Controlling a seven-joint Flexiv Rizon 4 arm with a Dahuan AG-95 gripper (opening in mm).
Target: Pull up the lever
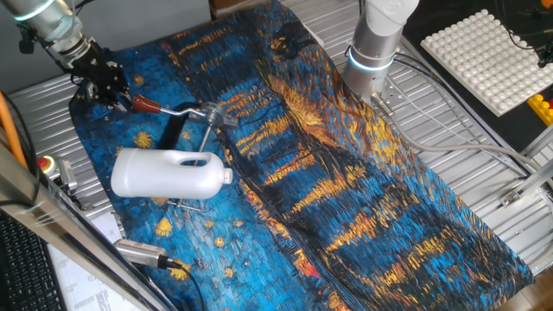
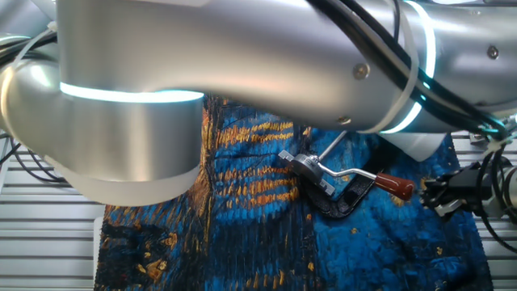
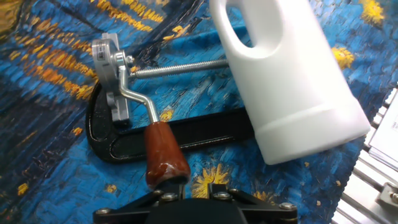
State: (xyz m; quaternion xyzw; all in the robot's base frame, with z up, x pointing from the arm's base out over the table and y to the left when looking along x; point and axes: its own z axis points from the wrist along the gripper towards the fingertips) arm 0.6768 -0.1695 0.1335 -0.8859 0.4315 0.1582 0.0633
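The lever [image 3: 163, 155] is a slim silver rod with a red-brown tip, and it lies low over the cloth. It is hinged to a small metal clamp head [image 3: 109, 62] on a black base [image 3: 186, 134]. In the hand view my gripper [image 3: 196, 185] sits at the bottom edge, open by a narrow gap with cloth showing through. The red-brown tip ends just in front of the left finger [image 3: 181, 186], not between the two. One fixed view shows the gripper [image 1: 121, 97] just left of the lever [image 1: 147, 105]. The other fixed view shows the gripper [image 2: 432, 194] right of the lever [image 2: 393, 185].
A big white plastic jug [image 3: 292, 74] lies on its side beside the clamp, over its threaded screw [image 3: 180, 67]. The jug [image 1: 168, 173] is nearer the table's front. A blue and orange painted cloth [image 1: 346, 190] covers the table. A white studded tray [image 1: 488, 56] stands at the back right.
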